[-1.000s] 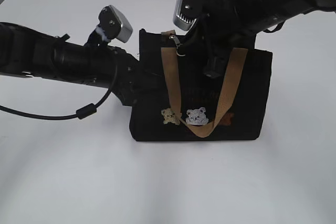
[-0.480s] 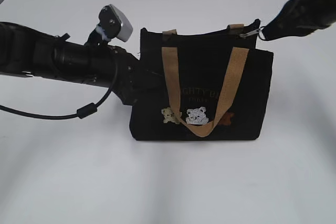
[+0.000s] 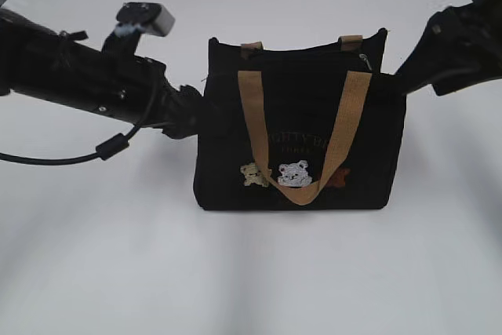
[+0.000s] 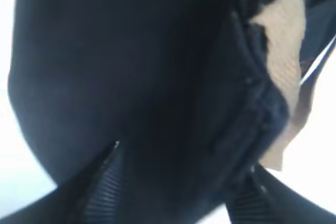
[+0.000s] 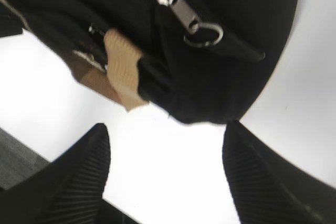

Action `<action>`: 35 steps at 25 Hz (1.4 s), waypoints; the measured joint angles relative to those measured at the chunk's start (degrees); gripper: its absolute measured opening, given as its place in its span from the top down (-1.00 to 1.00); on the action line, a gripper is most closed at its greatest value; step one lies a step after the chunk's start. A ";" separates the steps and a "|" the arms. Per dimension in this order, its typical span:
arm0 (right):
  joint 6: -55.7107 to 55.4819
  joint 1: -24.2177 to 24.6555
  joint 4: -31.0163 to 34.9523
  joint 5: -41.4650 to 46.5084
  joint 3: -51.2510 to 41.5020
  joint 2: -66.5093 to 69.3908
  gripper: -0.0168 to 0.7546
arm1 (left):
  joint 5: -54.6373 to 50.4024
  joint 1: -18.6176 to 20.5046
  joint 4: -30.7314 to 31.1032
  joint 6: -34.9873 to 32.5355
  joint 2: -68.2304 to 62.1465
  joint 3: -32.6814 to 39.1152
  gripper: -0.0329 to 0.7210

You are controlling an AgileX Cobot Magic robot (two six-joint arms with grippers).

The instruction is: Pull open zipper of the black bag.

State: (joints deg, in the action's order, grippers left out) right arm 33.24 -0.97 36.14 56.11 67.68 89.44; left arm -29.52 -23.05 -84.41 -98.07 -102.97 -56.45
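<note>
The white table (image 3: pixel 251 272) lies bare along its near edge. Toward the middle of it stands the black bag (image 3: pixel 227 170), upright and boxy, its front face toward the camera. Low on that face sit three small embroidered bears (image 3: pixel 294 173), cream, white and brown, under a line of tan lettering (image 3: pixel 296 140). A tan webbing strap (image 3: pixel 252 119) hangs down the front in a loop that reaches the bears; the stubs of a second strap (image 3: pixel 251 46) show at the bag's far top edge.

The left arm (image 3: pixel 78 76) comes in from the table's left edge and ends against the bag's left side. In the left wrist view the left gripper (image 4: pixel 173 187) has its two ribbed fingers (image 4: pixel 102 192) set apart, with the dark fabric of the bag filling the space between them; whether they press on it cannot be told, as the picture is blurred.

Along the bag's top runs the zipper (image 5: pixel 184 15), its silver pull and round ring lying at the top right corner. The right gripper (image 5: pixel 168 174) stands wide, its fingers (image 5: pixel 79 177) clear of the bag and holding nothing, with white table between them. In the exterior view the right arm (image 3: pixel 459 45) sits just beside the bag's upper right corner, toward the table's far right.
</note>
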 joint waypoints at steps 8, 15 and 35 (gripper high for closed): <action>-17.90 0.00 -15.90 12.27 -2.59 -11.65 -0.34 | -5.79 0.00 35.50 49.59 15.58 1.80 -0.26; -21.96 0.00 -25.03 12.52 -19.85 -33.27 -0.34 | -6.94 0.00 56.10 76.27 35.57 11.90 -0.16; -18.10 0.00 -27.48 8.95 -39.05 -84.02 -0.24 | -30.61 0.00 82.48 95.91 98.20 25.87 -0.13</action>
State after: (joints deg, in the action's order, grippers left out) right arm 15.14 -0.97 8.66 65.06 28.63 5.42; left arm -60.14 -23.05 -1.93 -2.16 -4.77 -30.59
